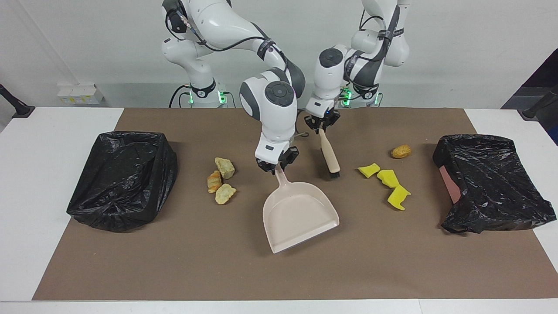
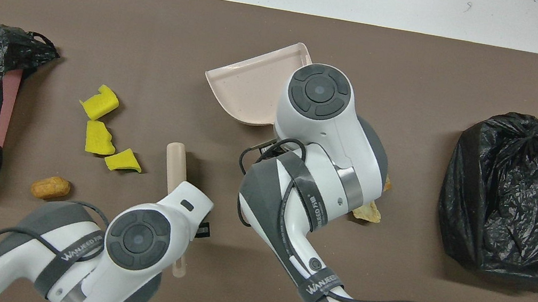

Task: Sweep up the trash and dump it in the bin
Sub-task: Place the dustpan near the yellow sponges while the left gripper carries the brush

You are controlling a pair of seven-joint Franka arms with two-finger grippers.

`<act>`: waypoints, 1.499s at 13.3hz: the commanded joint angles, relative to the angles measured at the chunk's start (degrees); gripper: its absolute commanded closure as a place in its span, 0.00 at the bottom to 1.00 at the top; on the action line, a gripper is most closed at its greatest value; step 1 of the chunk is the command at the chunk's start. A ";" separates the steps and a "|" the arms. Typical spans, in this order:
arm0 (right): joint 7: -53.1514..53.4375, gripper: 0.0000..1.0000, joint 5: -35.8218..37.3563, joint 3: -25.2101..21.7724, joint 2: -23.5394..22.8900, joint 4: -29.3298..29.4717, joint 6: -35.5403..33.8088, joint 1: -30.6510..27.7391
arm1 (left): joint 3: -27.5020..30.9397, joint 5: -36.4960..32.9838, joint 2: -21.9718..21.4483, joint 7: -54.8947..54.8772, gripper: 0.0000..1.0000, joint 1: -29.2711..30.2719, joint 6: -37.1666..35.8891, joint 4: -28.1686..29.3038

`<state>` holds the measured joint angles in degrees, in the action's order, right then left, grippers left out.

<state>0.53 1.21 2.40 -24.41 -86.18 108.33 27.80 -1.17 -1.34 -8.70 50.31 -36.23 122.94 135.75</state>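
Note:
My right gripper (image 1: 277, 168) is shut on the handle of the beige dustpan (image 1: 301, 213), which is held above the brown mat at mid-table. My left gripper (image 1: 321, 127) is shut on the handle of the beige brush (image 1: 330, 158), whose black bristles are above the mat beside the pan. Three yellow foam wedges (image 1: 388, 179) and a tan walnut-like lump (image 1: 400, 151) lie toward the left arm's end. Three bread pieces (image 1: 223, 181) lie toward the right arm's end. In the overhead view my right arm hides most of the bread; one piece (image 2: 367, 212) shows.
A bin lined with a black bag (image 1: 124, 179) stands at the right arm's end of the mat. A second black-bagged bin (image 1: 492, 183) lies at the left arm's end. The brown mat (image 1: 279, 270) covers the white table.

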 commanded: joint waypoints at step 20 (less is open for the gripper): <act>-57.83 1.00 14.26 0.32 6.22 -15.49 3.28 -3.55 | -0.41 -4.12 -16.20 0.58 1.00 25.34 -0.28 19.47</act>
<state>-57.65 13.12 2.48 -21.09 -96.84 109.32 24.26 -1.43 -7.28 -30.21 50.86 -10.09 116.62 155.59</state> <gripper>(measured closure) 0.687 0.744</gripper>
